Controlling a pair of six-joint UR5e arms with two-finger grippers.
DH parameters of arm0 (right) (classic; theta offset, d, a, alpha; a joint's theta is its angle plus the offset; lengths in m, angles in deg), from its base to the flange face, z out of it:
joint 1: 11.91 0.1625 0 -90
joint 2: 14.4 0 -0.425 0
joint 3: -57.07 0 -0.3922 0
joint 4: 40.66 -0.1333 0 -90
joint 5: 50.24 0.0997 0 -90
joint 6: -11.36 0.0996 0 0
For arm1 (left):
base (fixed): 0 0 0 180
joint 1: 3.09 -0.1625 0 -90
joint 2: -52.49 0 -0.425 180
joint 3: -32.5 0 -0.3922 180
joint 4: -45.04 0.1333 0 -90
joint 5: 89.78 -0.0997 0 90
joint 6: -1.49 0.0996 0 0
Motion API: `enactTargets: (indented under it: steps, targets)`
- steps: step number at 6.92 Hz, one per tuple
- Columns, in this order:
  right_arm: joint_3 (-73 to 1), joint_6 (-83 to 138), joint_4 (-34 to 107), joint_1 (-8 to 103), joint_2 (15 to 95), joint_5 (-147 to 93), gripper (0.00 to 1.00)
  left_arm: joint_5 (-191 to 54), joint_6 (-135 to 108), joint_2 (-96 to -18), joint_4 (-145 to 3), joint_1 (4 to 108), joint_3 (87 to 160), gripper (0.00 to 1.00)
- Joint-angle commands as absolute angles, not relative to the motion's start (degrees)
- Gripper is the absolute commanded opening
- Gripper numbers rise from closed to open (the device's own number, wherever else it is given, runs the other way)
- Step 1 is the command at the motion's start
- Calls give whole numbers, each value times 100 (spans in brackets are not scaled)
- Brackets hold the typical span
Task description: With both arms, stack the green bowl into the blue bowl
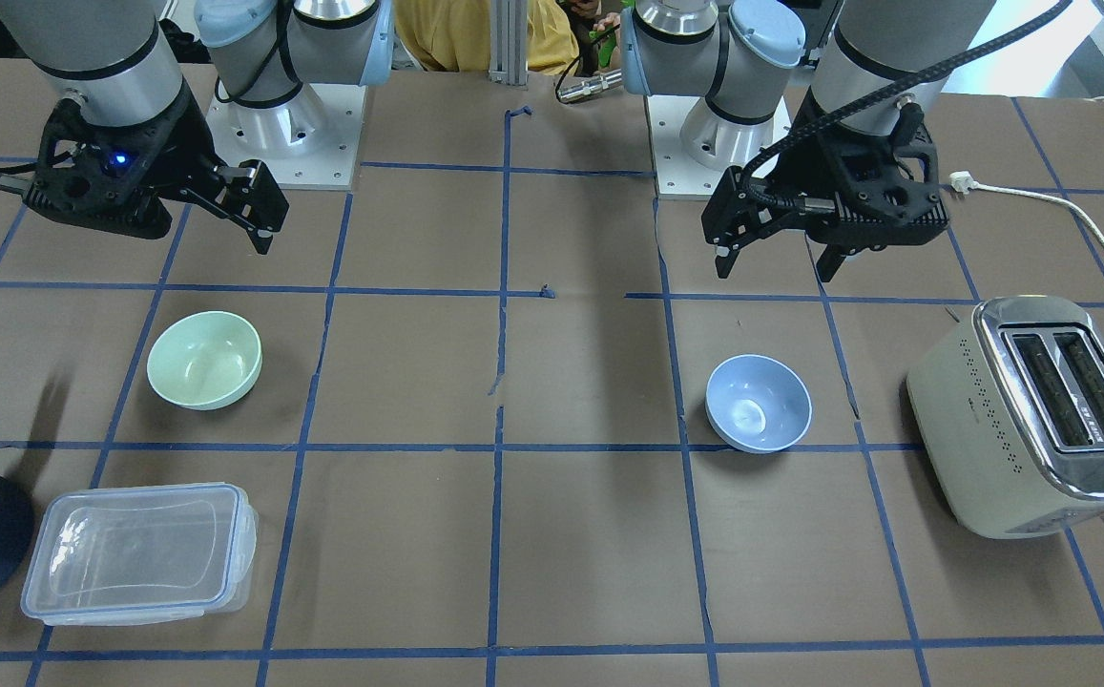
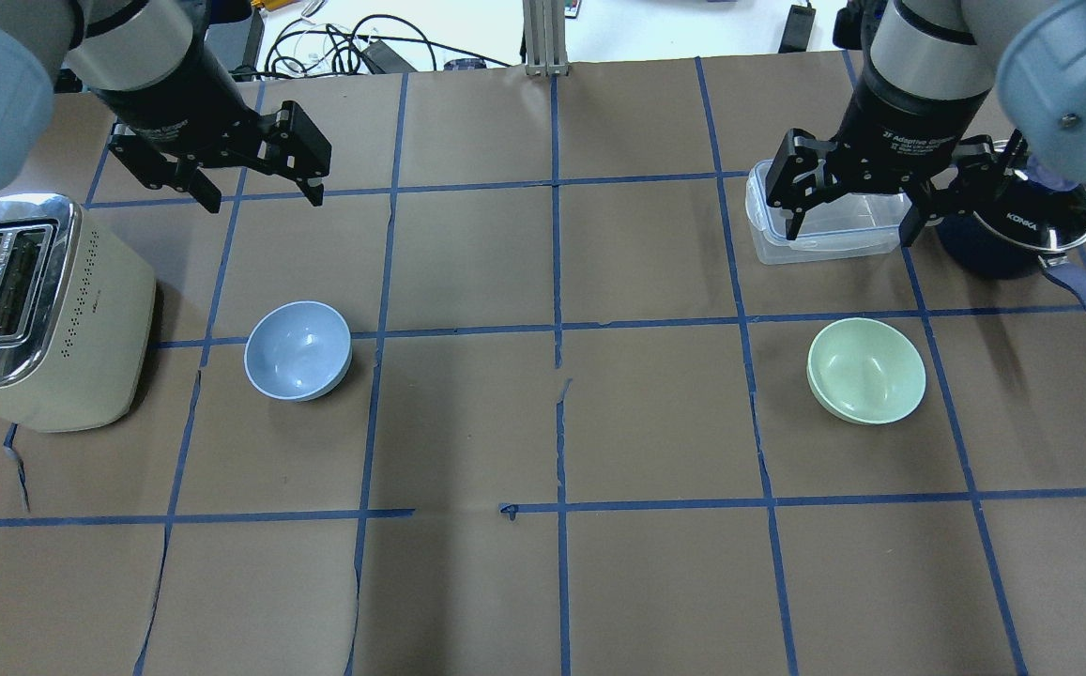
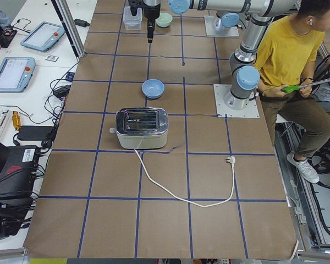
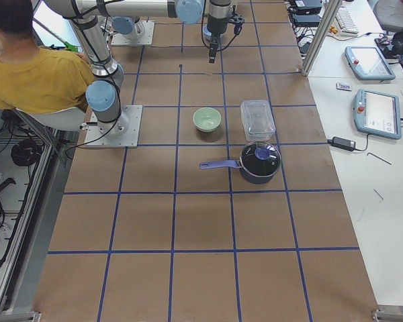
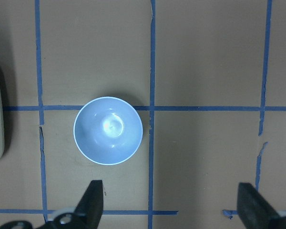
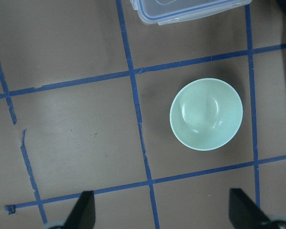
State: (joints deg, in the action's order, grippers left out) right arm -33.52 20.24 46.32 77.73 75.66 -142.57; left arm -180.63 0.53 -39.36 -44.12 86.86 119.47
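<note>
Right hand point(image 2: 850, 230) spread wide, holding nothing, raised high above the bench point(image 2: 467, 422), well apart from the blue bowl point(image 2: 298, 350) toward the robot's right. Left hand point(image 2: 266, 199) likewise spread wide and empty, raised near the blue bowl without touching it. Green bowl point(image 2: 866, 370) upright on the bench, well apart from the blue bowl on the robot's right side, roughly below the right hand. Toaster point(image 2: 45, 310) near the blue bowl on the opposite side. Clear container point(image 2: 766, 246) far from the blue bowl, beyond the green one.

Probably at the very start: nothing grasped, both bowls untouched.

To do the reach well:
- Bring the right hand down over the green bowl's rim rather than its centre, with one finger inside the wall and one outside.
- Expect a slippery hold, judging by the glossy surface, so close squarely on the wall and lift straight up before travelling.
- Keep clear of the clear container on the way down.
- Carry toward the blue bowl level, then lower centred so the rims nest.
- Use the left hand to pin the blue bowl's rim on the toaster side, leaving the opening free.
</note>
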Motion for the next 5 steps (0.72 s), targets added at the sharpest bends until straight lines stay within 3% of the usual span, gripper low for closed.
enactTargets:
  steps: [1,5]
  targets:
    - [-3372,2024,4626,7774,7568,-14270,100,-18057,53,-4014,-4312,8682,11942,100]
    - [-3381,2015,4635,7774,7568,-14278,100,-18075,53,-3918,-4320,8673,12012,100]
